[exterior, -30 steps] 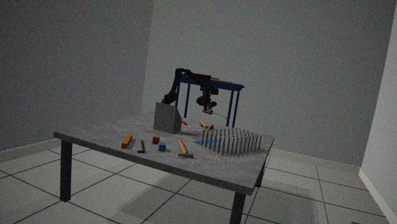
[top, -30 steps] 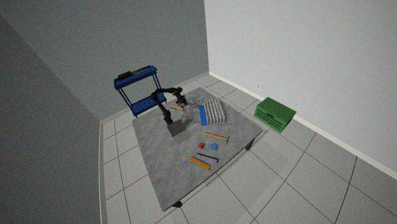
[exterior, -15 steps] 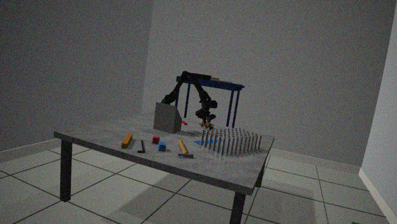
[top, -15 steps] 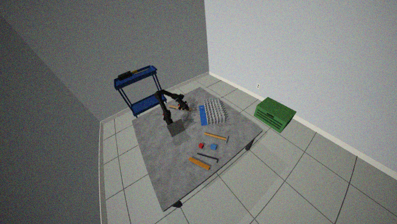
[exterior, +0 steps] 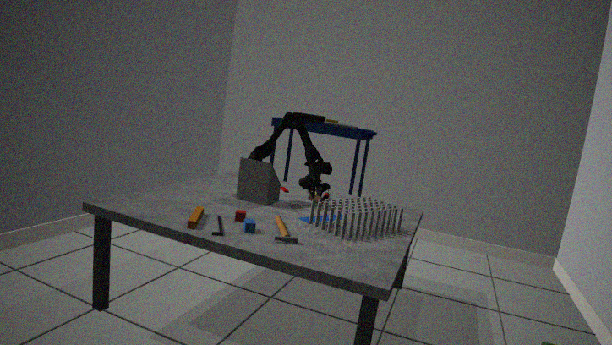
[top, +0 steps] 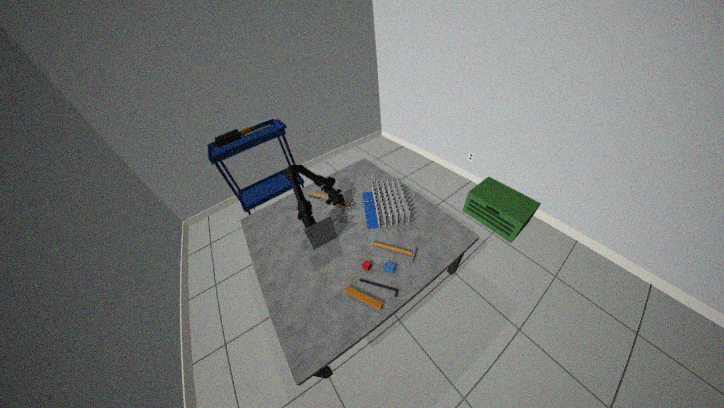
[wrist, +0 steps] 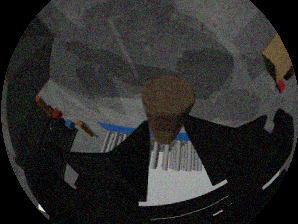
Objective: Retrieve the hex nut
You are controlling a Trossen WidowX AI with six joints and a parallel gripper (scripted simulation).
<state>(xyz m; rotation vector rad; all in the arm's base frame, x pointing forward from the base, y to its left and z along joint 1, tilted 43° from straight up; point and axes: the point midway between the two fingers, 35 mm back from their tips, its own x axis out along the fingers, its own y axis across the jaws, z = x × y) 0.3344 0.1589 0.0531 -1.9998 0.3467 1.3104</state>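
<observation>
My gripper is shut on a hook tool with a brown wooden handle. The tool's thin rod points toward the blue taped strip. The gripper hangs low over the table just in front of the strip. Behind the strip stands the field of grey metal spacers, all upright. The hex nut is hidden among them.
On the table front lie an orange block, a black L-key, a red cube, a blue cube and a wooden-handled tool. A blue cart and a green box stand on the floor.
</observation>
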